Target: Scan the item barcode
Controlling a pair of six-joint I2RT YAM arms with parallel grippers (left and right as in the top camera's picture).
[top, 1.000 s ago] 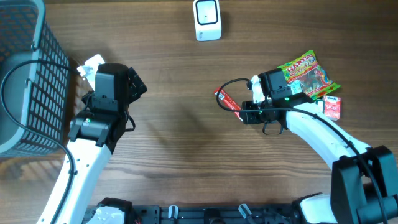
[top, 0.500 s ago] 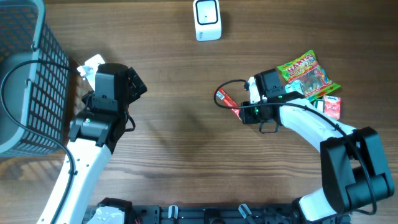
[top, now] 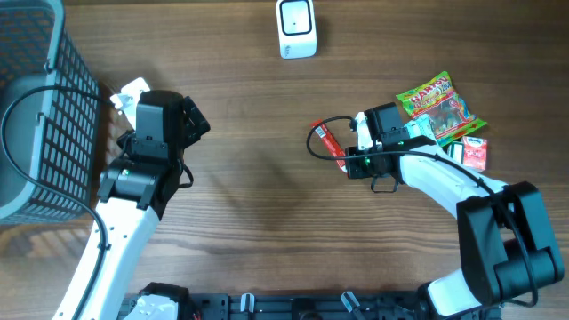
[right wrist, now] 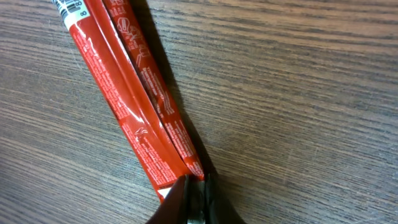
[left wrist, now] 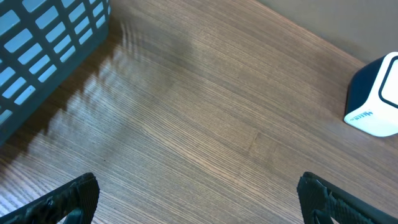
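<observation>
The item is a long red wrapped bar (right wrist: 134, 99) lying flat on the wooden table, left of the right arm in the overhead view (top: 326, 140). A strip of barcode (right wrist: 68, 6) shows at its far end. My right gripper (right wrist: 196, 190) is shut on the bar's near end seam, its fingers pinched tight together (top: 343, 162). The white and navy scanner (top: 296, 28) stands at the table's far edge and shows at the right of the left wrist view (left wrist: 376, 96). My left gripper (left wrist: 199, 202) hangs open over bare wood, far left of the bar (top: 191, 120).
A grey mesh basket (top: 36, 107) fills the far left (left wrist: 43, 50). Colourful candy bags (top: 440, 105) and a small red pack (top: 476, 153) lie right of the right wrist. A white mount (top: 132, 89) sits on the left arm's wrist.
The right gripper's fingers have closed onto the near end of the red bar, and the wrist shifted slightly. The left arm has not moved.
</observation>
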